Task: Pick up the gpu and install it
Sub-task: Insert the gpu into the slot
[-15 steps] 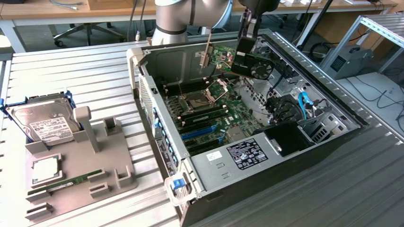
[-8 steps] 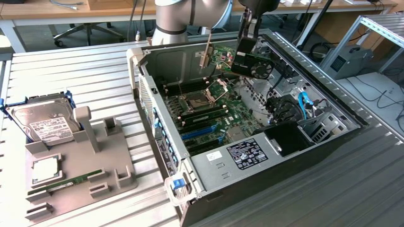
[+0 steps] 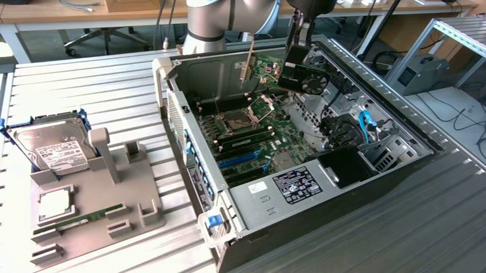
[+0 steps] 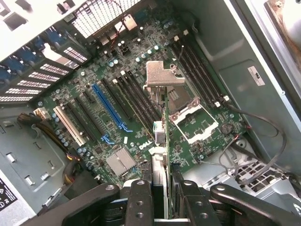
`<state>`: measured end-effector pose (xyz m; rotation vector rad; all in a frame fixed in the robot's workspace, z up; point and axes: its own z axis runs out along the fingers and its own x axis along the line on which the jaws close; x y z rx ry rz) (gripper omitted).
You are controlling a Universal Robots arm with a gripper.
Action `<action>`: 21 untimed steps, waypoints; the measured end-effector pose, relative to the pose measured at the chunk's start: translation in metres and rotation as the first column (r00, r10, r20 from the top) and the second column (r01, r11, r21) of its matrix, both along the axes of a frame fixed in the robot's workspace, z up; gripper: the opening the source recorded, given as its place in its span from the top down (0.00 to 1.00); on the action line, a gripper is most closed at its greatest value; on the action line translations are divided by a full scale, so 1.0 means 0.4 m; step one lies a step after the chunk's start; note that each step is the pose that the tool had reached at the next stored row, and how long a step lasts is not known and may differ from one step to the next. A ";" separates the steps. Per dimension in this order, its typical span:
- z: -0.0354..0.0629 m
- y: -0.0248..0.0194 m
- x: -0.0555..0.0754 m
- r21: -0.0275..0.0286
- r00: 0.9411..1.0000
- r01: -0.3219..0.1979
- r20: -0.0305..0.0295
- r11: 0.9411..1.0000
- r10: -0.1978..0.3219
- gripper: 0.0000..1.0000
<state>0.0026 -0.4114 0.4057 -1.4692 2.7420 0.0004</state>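
**Exterior view.** The computer case (image 3: 251, 196) lies on its side on a slatted metal table (image 3: 91, 85), with its side panel off and the motherboard (image 3: 258, 136) exposed. The arm comes down over the far end of the case. Its gripper (image 3: 292, 61) is closed on the gpu (image 3: 305, 79), which hangs edge-down above the case opening and clear of the board beneath. The card's black fan face looks toward the exterior camera, and its silver bracket (image 3: 247, 67) points at the case's rear wall. Outside the case, to the exterior view's left, a grey holder tray (image 3: 129, 193) carries a hard drive (image 3: 52, 149) and a RAM stick (image 3: 76, 220). Both are well apart from the gripper.

**Wrist view.** The camera looks down into the case. The two black fingers (image 4: 140, 202) of the gripper (image 4: 162, 190) press on opposite faces of the gpu (image 4: 162, 136), which is seen edge-on between them. The bracket (image 4: 164, 77) is the card's end farthest from the fingers. The card hovers over the motherboard (image 4: 141, 47), between the empty CPU socket (image 4: 194, 123) and the row of expansion slots. The long blue slot (image 4: 110, 106) stands off to one side of the card's edge, and nothing is seated in it.

**Progress.** The pick-up appears complete, since the card is lifted and held over the case interior. The installation is not done: the card's lower edge touches no slot, and the bracket is apart from the case's rear openings.
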 end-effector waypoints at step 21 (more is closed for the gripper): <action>0.000 0.000 0.000 0.000 0.998 -0.058 0.000 0.998 0.058 0.73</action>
